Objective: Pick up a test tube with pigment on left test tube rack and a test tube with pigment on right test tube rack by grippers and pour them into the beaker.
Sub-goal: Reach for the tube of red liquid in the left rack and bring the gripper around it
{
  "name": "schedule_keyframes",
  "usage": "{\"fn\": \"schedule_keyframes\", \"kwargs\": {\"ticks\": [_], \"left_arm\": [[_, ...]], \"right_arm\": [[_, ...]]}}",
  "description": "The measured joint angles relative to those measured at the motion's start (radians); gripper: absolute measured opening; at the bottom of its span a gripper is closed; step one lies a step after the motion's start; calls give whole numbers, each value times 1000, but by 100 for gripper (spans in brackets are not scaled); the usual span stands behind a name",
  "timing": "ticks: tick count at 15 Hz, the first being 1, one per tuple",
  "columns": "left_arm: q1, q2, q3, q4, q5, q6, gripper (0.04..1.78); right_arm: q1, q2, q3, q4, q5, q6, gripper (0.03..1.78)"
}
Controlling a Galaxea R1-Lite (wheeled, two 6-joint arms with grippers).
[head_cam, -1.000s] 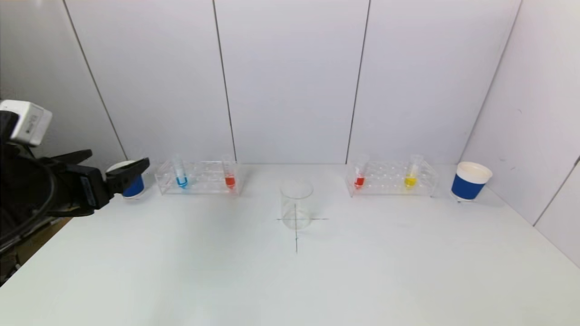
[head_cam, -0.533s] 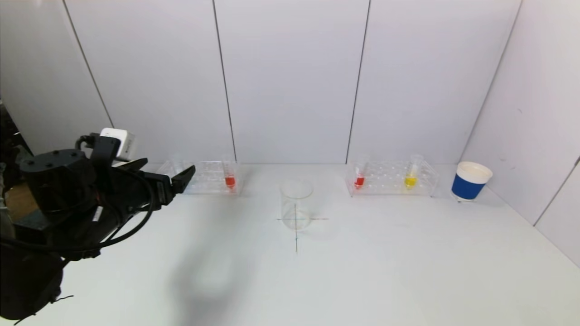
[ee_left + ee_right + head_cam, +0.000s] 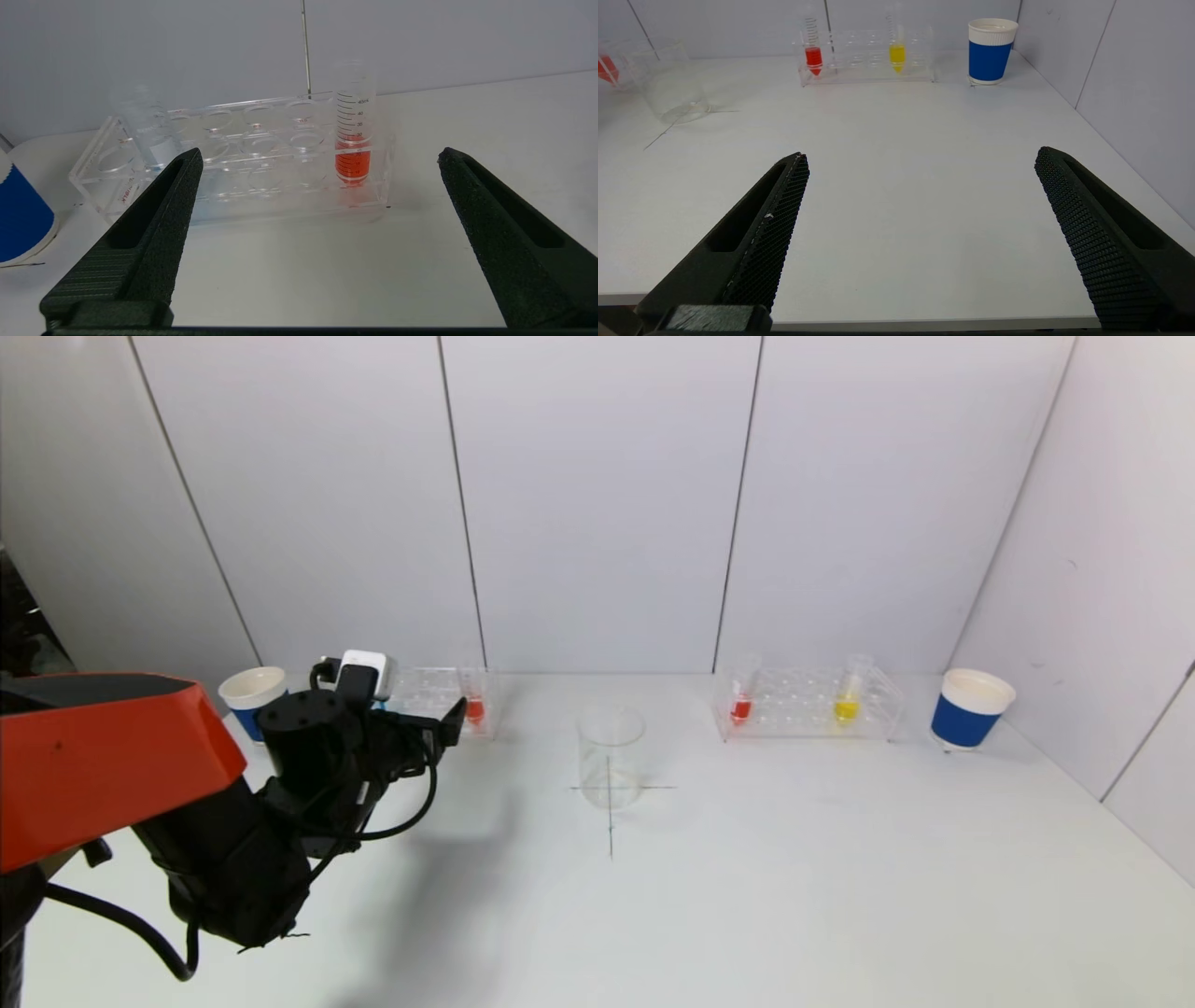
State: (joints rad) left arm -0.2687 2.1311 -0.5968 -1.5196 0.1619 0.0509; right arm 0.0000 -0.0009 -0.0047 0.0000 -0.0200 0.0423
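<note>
The left tool (image 3: 439,728) hangs over the table (image 3: 747,896) with its two fingers spread wide apart and nothing between them. It sits at about 9 o'clock from the beaker (image 3: 611,756) and points at the left rack (image 3: 439,695), which is just ahead of it. At 9 o'clock from the tool, near the wall, stands a blue paper cup (image 3: 250,695).

In the left wrist view, the left rack (image 3: 243,158) is a clear box with round holes. A tube with orange-red pigment (image 3: 353,140) stands upright in an end hole, in the gap between the tool's fingers (image 3: 177,186) but farther off. Another tube (image 3: 152,135) stands near the other end of the rack, partly hidden behind a finger.

The beaker is clear and stands on a thin cross mark in the middle of the table.

At about 2 o'clock from the beaker is the right rack (image 3: 808,705). It holds a red tube (image 3: 741,700) and a yellow tube (image 3: 848,698), both upright. At 3 o'clock from that rack stands a second blue cup (image 3: 969,709).

The right tool (image 3: 920,163) shows only in its own wrist view. It is wide open too, holds nothing, and hangs above the near edge of the table, well apart from the right rack (image 3: 866,56).
</note>
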Motion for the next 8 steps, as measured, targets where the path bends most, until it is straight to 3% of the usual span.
{"fn": "schedule_keyframes", "kwargs": {"ticks": [8], "left_arm": [[-26, 156, -177, 20, 39, 2, 176]], "right_arm": [[0, 0, 0, 0, 0, 0, 176]]}}
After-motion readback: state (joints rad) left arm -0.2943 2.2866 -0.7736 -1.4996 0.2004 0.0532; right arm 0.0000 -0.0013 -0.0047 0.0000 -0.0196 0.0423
